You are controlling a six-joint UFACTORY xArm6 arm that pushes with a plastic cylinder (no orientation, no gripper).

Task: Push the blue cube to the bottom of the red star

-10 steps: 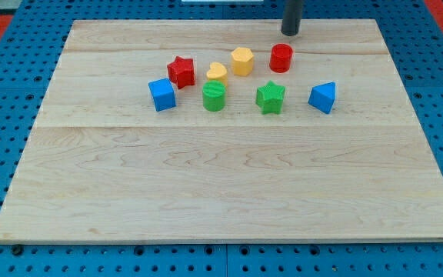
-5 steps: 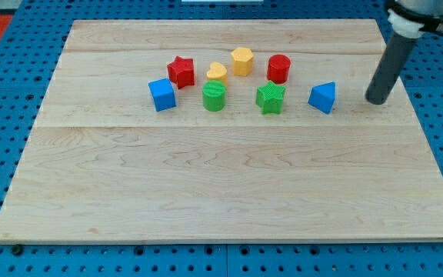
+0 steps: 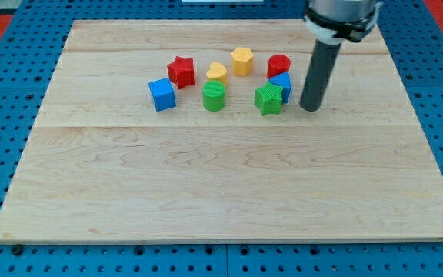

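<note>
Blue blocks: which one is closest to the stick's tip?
The blue block beside the green star and below the red cylinder. My tip sits just right of it; the blue cube is far left.

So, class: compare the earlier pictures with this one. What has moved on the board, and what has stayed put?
My tip swung from the view's top round to the right, then leftward, pushing the second blue block left against the green star and red cylinder. The red cylinder also moved a little toward the view's bottom. The blue cube, red star, yellow blocks and green cylinder stayed put.

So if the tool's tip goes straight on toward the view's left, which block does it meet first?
Most likely the blue block, just left of my tip and against the green star and red cylinder. The exact line is hard to judge.
</note>
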